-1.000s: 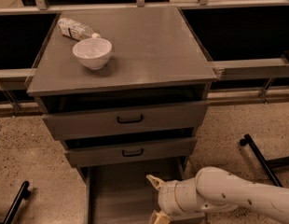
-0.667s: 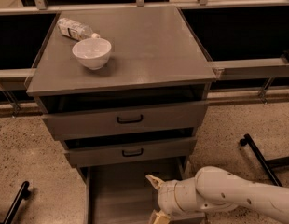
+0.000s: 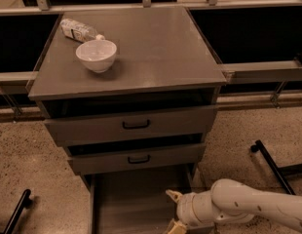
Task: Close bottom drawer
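Note:
The bottom drawer (image 3: 131,199) is pulled far out at the foot of the grey cabinet. Its plain grey tray is open to view and empty, and its front and handle are below the picture's edge. My gripper (image 3: 172,211) is at the bottom, over the right side of the tray, on the end of my white arm (image 3: 238,206), which comes in from the right. Its two cream fingertips (image 3: 171,195) stand apart with nothing between them. Above the tray, the middle drawer (image 3: 139,159) and the top drawer (image 3: 136,125) stand slightly out, each with a black handle.
A white bowl (image 3: 96,55) and a lying plastic bottle (image 3: 79,29) are on the cabinet top (image 3: 156,48). Black metal legs stand on the speckled floor at the right (image 3: 270,162) and lower left (image 3: 17,211). Dark shelving runs behind the cabinet.

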Available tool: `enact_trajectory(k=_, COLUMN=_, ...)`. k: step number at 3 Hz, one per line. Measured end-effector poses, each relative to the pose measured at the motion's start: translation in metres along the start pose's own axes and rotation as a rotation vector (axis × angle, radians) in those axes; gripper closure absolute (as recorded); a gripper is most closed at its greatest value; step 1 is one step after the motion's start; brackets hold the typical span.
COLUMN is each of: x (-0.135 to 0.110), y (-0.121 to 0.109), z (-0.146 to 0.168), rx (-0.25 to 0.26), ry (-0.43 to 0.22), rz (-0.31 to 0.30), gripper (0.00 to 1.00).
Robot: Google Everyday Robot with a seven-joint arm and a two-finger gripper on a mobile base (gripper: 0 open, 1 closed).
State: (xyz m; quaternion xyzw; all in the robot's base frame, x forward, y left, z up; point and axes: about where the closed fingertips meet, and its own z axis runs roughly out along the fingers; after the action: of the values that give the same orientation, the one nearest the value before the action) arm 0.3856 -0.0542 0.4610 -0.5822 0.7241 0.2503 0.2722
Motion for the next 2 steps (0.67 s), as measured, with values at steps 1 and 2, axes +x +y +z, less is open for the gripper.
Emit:
enact_trajectory(k=1, x=0.074, y=0.002, z=0.029, rx=-0.017, ry=-0.064, rz=-0.003, gripper=0.49)
enact_trajectory(k=2, x=0.108, y=0.009, z=0.040, rx=-0.044, ry=-0.093, rz=-0.023, gripper=0.72)
